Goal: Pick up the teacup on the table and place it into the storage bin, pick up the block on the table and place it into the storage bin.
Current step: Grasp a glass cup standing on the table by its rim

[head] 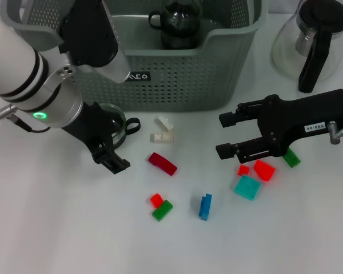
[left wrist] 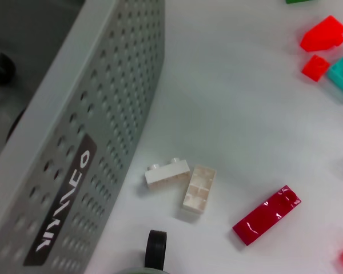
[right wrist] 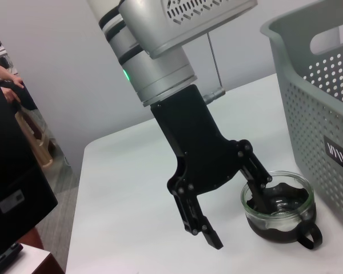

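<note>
- Teacup [right wrist: 280,212]: we see a clear glass cup with a black outer holder and a black handle standing on the white table [head: 57,228], just beside the front wall of the storage bin [head: 177,80].
- Left gripper [right wrist: 231,197]: its fingers are spread wide and angled down at the teacup. One finger [right wrist: 256,174] reaches over the rim into the cup; the other finger [right wrist: 201,225] sits outside, apart from the glass. We see no closure on the cup.
- Storage bin: the grey-green perforated basket stands at the far side of the table, its black label [left wrist: 60,202] facing the robot. A dark cup-like item [head: 174,25] rests inside it.
- Blocks: two white blocks [left wrist: 183,180] lie touching each other near the bin wall, with a dark red flat block [head: 162,163] just beside them. A small red block [head: 156,199] touches a green block [head: 162,210]; a blue block [head: 205,206] lies near them.
- Right gripper [head: 226,136]: it hovers over the table on the right side, fingers parted wide and holding nothing. Near it lie a red block [head: 264,169], a teal block [head: 247,187] and a second green block [head: 291,158].
- Coffee pot [head: 311,40]: a glass pot with a black handle stands to the right of the bin.
</note>
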`<state>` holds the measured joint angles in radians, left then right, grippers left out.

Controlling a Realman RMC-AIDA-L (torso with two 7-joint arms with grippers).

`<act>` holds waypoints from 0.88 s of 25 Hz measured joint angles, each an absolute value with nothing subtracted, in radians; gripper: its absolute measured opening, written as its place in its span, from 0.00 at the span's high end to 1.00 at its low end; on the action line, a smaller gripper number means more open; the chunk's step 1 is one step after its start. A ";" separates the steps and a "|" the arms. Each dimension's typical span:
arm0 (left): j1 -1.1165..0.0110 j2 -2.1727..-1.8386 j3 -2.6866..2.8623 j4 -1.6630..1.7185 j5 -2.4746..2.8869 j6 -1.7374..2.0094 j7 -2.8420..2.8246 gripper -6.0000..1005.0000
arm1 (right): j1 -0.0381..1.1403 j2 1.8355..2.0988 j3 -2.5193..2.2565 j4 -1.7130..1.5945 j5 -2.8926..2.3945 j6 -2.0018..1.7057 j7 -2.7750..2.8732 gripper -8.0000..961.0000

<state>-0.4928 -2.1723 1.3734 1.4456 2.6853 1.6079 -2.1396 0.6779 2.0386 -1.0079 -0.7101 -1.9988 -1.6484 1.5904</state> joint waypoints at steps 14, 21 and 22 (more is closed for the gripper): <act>-0.496 -2.169 1.365 1.431 2.720 1.574 -2.151 0.19 | 0.673 2.039 -1.004 -0.710 -1.999 -1.634 1.590 0.17; -0.498 -2.171 1.377 1.396 2.741 1.529 -2.157 0.19 | 0.670 2.041 -1.008 -0.705 -1.999 -1.621 1.586 0.17; -0.498 -2.171 1.381 1.392 2.742 1.525 -2.157 0.19 | 0.670 2.041 -1.008 -0.704 -1.999 -1.621 1.586 0.17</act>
